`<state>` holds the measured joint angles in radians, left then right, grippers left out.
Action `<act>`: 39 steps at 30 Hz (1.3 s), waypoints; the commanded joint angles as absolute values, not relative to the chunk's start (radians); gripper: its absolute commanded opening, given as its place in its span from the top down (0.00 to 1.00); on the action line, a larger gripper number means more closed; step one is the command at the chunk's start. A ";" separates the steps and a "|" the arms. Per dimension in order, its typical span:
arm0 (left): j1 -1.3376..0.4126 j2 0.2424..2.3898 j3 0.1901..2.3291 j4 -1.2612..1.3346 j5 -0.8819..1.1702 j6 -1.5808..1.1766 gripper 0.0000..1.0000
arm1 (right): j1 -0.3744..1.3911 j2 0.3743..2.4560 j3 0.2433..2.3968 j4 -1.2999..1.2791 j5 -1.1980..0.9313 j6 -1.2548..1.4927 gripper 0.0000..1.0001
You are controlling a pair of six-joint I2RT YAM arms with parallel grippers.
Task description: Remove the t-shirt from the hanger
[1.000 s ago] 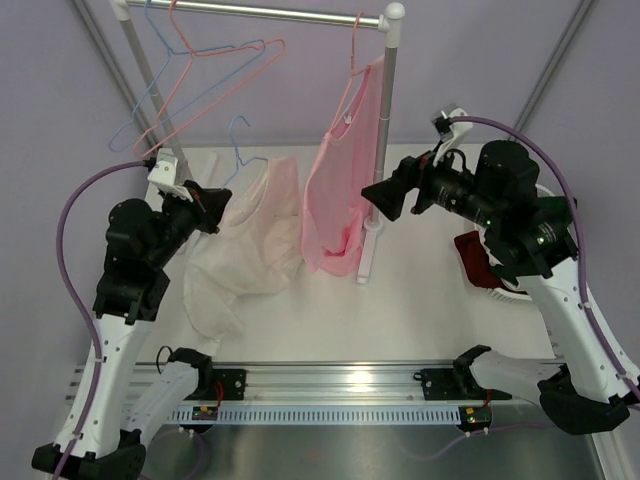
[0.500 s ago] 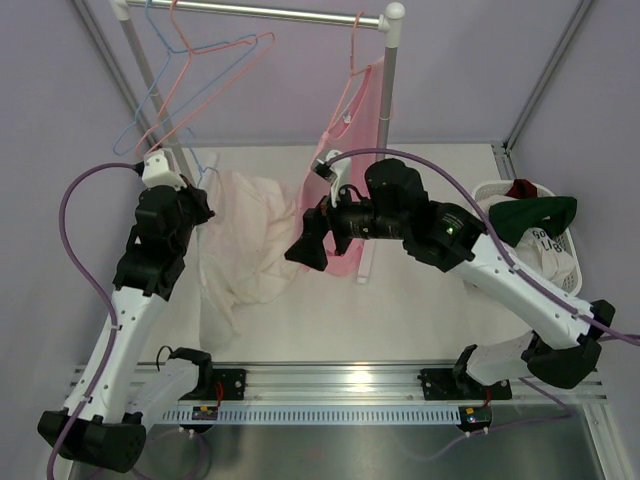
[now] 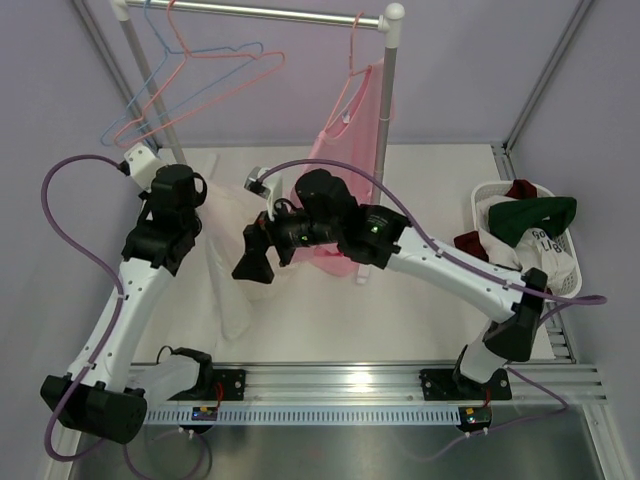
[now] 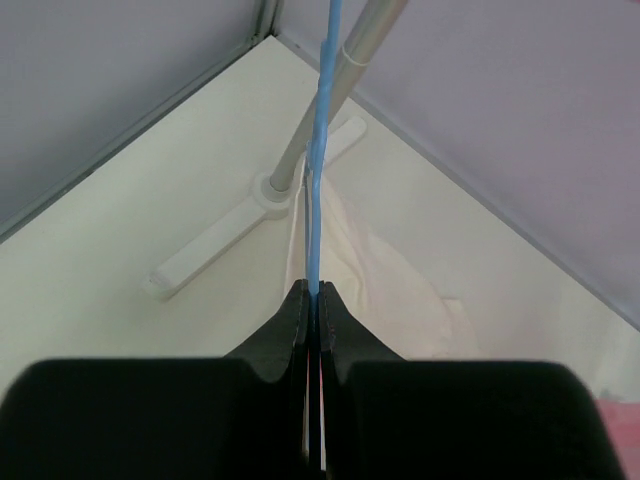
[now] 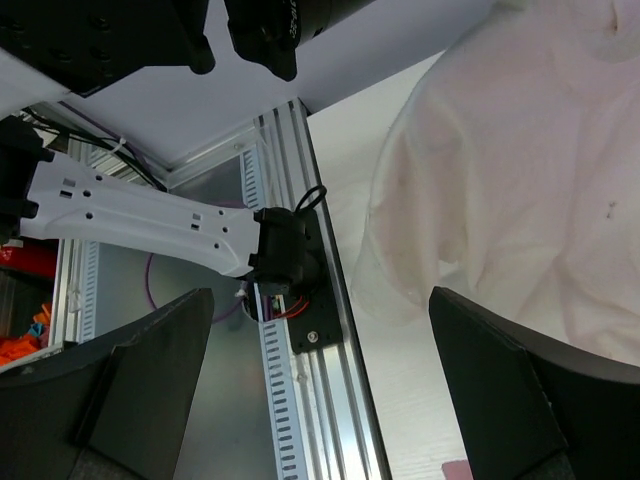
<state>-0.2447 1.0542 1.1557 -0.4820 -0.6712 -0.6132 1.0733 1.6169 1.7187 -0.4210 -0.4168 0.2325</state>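
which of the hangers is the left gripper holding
The blue hanger with the pale t-shirt draped on it, pinched in the shut left gripper. The other hangers hang on the rail, one carrying a pink top.

t-shirt (image 5: 520, 170): thin matt cloth, creased. hanger (image 4: 321, 110): smooth glossy blue wire. base rail (image 3: 350, 378) at 6 o'clock: bare aluminium, brushed sheen.
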 commanded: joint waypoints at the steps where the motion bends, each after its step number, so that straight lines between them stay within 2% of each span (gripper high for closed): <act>1: -0.256 1.087 1.249 -0.488 -0.841 -0.689 1.00 | 1.086 1.693 1.772 -0.296 -0.450 0.219 0.01; 8: -0.258 1.089 1.261 -0.495 -0.839 -0.693 1.00 | 1.086 1.763 1.726 -0.120 -0.316 0.164 0.02; 11: -0.259 1.083 1.269 -0.503 -0.838 -0.690 1.00 | 1.088 1.773 1.686 -0.026 -0.236 0.152 0.05; 15: -0.258 1.075 1.270 -0.503 -0.827 -0.690 1.00 | 1.086 1.801 1.681 0.052 -0.209 0.169 0.18; 19: -0.258 1.072 1.266 -0.502 -0.802 -0.696 1.00 | 1.088 1.838 1.712 0.041 -0.202 0.178 0.39; 21: -0.258 1.071 1.259 -0.503 -0.798 -0.709 1.00 | 1.088 1.844 1.724 0.037 -0.206 0.179 0.43; 24: -0.258 1.074 1.255 -0.502 -0.798 -0.716 1.00 | 1.089 1.856 1.746 0.009 -0.218 0.184 0.56; 27: -0.258 1.084 1.267 -0.502 -0.799 -0.715 1.00 | 1.095 1.856 1.750 -0.026 -0.235 0.195 0.52; 31: -0.258 1.092 1.272 -0.500 -0.787 -0.722 1.00 | 1.112 1.836 1.729 -0.018 -0.213 0.198 0.57; 32: -0.258 1.094 1.272 -0.502 -0.785 -0.724 1.00 | 1.112 1.836 1.732 -0.021 -0.216 0.199 0.61; 33: -0.258 1.095 1.272 -0.502 -0.782 -0.726 1.00 | 1.114 1.839 1.733 -0.028 -0.219 0.199 0.77; 35: -0.258 1.098 1.272 -0.502 -0.779 -0.729 1.00 | 1.114 1.842 1.747 -0.040 -0.221 0.204 0.97; 36: -0.258 1.100 1.272 -0.502 -0.781 -0.727 1.00 | 1.117 1.841 1.750 -0.057 -0.224 0.204 1.00; 39: -0.258 1.104 1.282 -0.502 -0.805 -0.709 1.00 | 1.120 1.815 1.738 -0.083 -0.221 0.206 1.00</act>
